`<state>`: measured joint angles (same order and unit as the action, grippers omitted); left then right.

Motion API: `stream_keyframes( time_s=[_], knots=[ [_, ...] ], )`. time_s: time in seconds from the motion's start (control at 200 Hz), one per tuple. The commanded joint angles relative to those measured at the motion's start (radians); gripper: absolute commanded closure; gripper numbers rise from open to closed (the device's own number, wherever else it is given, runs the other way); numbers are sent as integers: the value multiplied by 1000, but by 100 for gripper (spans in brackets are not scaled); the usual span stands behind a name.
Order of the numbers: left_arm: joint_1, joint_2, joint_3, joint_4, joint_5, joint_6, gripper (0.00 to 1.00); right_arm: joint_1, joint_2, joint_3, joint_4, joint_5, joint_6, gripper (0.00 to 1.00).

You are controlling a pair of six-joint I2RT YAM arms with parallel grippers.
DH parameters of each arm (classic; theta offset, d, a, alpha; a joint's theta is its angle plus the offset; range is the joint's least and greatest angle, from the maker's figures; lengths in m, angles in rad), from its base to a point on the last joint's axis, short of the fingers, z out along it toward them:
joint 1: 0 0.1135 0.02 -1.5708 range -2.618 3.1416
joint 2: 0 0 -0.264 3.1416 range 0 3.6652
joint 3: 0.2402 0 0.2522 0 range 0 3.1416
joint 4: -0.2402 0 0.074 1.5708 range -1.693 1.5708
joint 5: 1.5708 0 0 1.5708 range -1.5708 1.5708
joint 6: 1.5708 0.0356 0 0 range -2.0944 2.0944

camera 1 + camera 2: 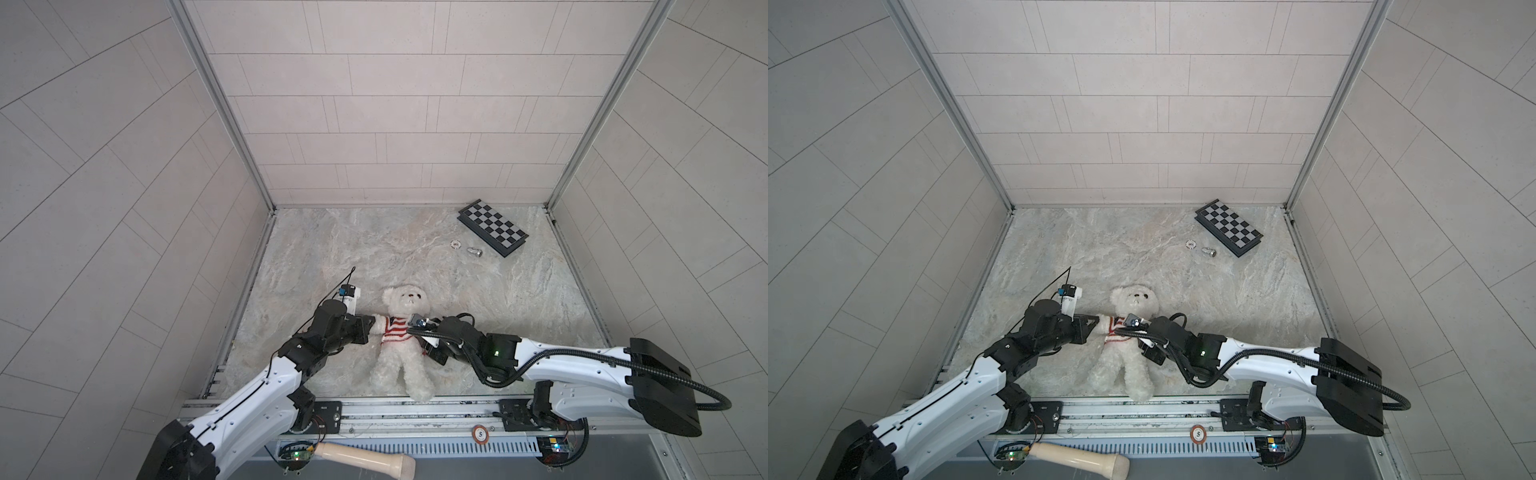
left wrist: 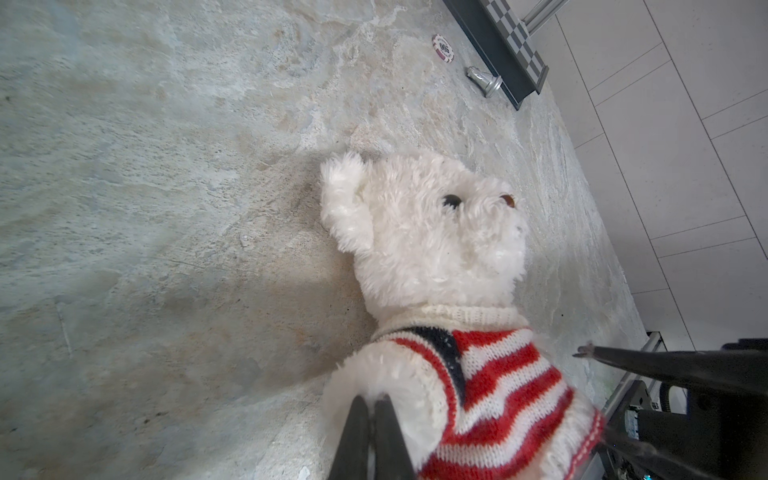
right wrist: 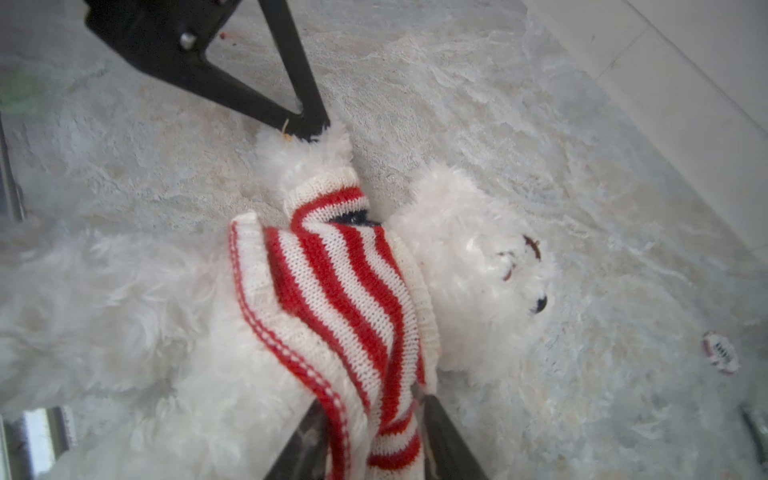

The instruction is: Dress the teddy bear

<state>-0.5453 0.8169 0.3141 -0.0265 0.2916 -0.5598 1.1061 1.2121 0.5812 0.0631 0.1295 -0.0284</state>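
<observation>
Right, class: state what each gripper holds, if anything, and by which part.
Left gripper pinches the teddy bear by its paw tip. Right gripper straddles the sweater sleeve; a firm grip cannot be told.

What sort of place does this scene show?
Probably a robot test cell: pale tile-patterned wall panels in aluminium framing enclose a marble-patterned tabletop, and white-and-black robot arms, left and right, are mounted on a metal rail.
</observation>
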Motion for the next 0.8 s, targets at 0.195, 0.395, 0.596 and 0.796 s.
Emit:
stream_keyframes(
  time_s=[0.195, 0.395, 0.596, 0.796],
  knots=[
    [6, -12, 23, 18, -1, -11, 100, 5, -14, -9, 4, -50, -14, 84],
    [5, -12, 26, 20, -2, -15, 100, 6, -10, -15, 15, -97, -10, 73],
    [6, -19, 25, 20, -2, -18, 100, 5, 25, -1, 25, -84, -10, 79],
    [6, -45, 28, 23, -24, -25, 100, 8, 33, 5, 18, -106, -18, 100]
  ],
)
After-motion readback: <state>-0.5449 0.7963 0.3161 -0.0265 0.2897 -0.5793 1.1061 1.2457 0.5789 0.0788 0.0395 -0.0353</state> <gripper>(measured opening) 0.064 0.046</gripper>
